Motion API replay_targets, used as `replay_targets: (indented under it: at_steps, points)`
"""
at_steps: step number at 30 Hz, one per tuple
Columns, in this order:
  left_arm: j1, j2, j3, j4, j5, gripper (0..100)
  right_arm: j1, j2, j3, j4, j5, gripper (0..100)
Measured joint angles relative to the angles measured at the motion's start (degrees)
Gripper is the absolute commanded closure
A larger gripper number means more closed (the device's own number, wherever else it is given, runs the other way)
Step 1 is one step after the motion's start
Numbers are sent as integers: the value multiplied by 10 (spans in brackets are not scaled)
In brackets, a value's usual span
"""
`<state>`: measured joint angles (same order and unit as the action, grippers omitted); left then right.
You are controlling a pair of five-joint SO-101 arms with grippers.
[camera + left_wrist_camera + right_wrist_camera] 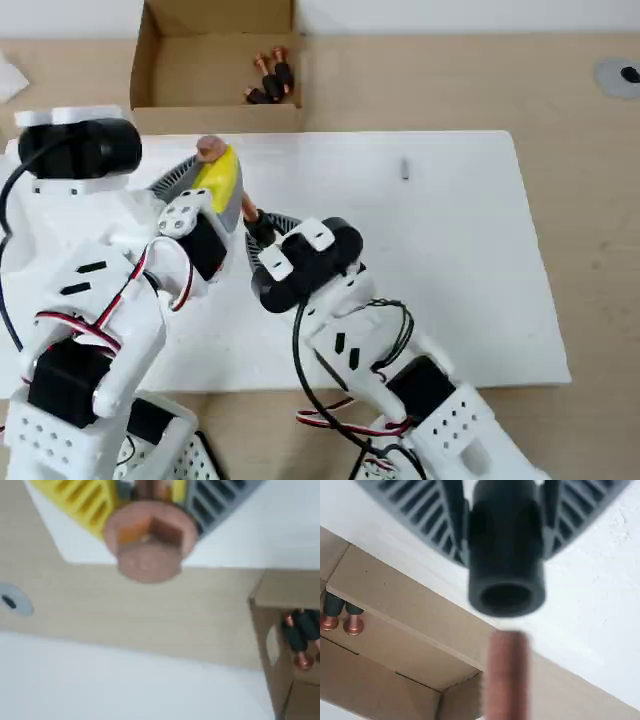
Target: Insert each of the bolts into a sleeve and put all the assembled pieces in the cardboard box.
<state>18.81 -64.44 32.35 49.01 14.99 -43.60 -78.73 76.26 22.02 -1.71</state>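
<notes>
The left gripper (216, 170) is closed on a copper bolt (148, 540) and holds it above the white sheet (450, 250), near the cardboard box (146, 62). The right gripper (506, 505) is clamped around a black sleeve (506, 575). The sleeve's open end faces the bolt's shaft, just beside it and not yet inside. Some assembled pieces (272, 80) lie in the box.

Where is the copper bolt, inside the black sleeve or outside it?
Outside. The copper-coloured metal bolt ends short of the black tubular sleeve, whose mouth shows empty.
</notes>
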Motion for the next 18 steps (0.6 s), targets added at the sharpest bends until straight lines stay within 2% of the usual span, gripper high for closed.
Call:
replay_targets:
  at_steps: [18]
  points:
    - [0,1,53,-13,0,995,0,0,1,0,0,989]
